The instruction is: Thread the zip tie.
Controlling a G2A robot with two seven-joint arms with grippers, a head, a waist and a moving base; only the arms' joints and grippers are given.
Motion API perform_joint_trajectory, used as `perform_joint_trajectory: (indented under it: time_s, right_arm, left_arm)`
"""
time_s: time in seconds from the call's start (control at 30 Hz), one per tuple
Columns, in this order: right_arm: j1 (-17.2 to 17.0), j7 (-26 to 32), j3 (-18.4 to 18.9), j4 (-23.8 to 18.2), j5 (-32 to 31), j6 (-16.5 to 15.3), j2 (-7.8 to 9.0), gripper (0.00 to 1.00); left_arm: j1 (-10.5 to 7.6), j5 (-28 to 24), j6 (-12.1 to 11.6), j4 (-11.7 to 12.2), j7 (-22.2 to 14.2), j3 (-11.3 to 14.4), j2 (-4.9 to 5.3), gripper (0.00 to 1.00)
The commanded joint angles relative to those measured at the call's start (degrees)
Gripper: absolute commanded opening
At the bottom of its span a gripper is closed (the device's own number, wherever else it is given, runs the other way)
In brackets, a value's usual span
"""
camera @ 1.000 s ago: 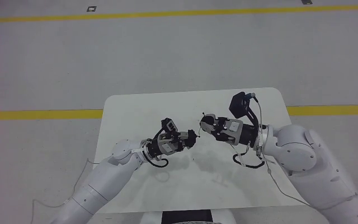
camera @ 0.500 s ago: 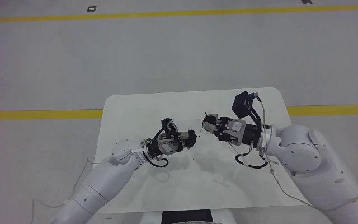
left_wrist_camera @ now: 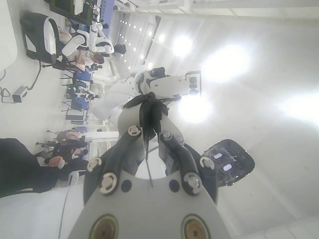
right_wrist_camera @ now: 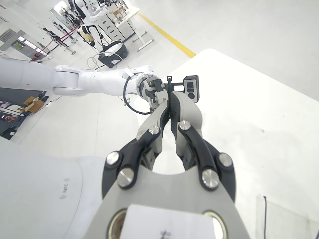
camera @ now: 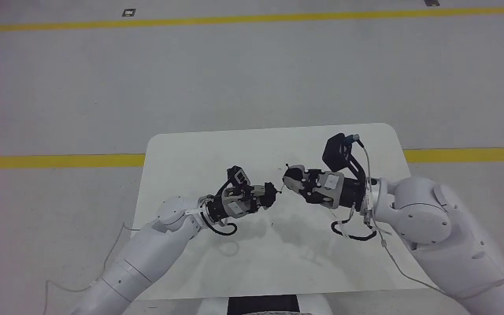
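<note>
Bright, even overhead light washes the white table (camera: pixel 189 157) in the top view. In the left wrist view ceiling lamps (left_wrist_camera: pixel 224 60) bloom into broad glare.

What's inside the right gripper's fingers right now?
A black zip tie: its square head and a short bit of strap stick out past the shut fingers of the right gripper. The strap between the fingers is covered, so grip depth can't be seen.

Thin black zip tie (right_wrist_camera: pixel 169 85) is up in the air, pinched in the right gripper (right_wrist_camera: pixel 170 98), its square head poking upright past the tips. A black strap (left_wrist_camera: pixel 147 135) also runs through the left gripper (left_wrist_camera: pixel 149 104).
</note>
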Motion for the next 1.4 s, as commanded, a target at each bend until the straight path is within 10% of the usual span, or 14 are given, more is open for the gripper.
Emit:
perform_joint_trajectory:
  time_s: [0.0, 1.37]
  right_arm:
    - [0.05, -0.20, -0.16, 0.12, -0.07, 0.00, 0.17, 0.00]
    - [1.54, -3.04, -4.90, 1.88, -1.68, 0.26, 2.08, 0.00]
  left_arm:
    - [0.00, 0.00, 0.00, 0.00, 0.00, 0.00, 0.00, 0.00]
    - [0.23, 0.30, 0.09, -0.50, 1.37, 0.15, -0.08, 0.00]
